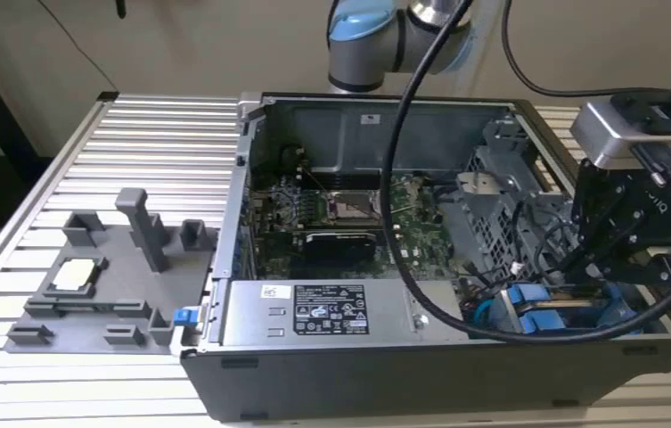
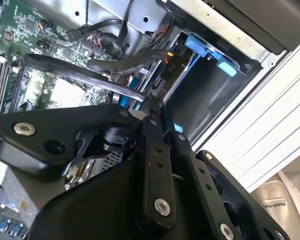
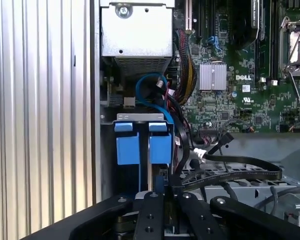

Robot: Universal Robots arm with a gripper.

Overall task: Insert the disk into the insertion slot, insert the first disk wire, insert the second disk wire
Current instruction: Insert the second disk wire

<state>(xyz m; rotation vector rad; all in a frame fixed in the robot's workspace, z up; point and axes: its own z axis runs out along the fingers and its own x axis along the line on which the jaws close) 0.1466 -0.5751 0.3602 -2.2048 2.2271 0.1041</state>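
Reaching down into the drive cage corner, my gripper (image 1: 620,259) hangs just above the disk (image 3: 140,147), whose blue carrier sits in the insertion slot (image 3: 107,150) (seated, I judge); my fingers are almost closed.

Gripper (image 1: 620,259): black linkage, matt plastic or coated metal, bright metal screw heads. Computer case (image 1: 347,120): dull grey sheet metal, smooth. Carrier fronts (image 3: 140,145): bright blue plastic, slightly glossy. Table (image 1: 157,143): ribbed aluminium, satin sheen. Motherboard (image 3: 240,95): green, glossy. Fixture tray (image 1: 85,294): matt grey plastic. Cables (image 3: 230,170): black, rubbery sheen.
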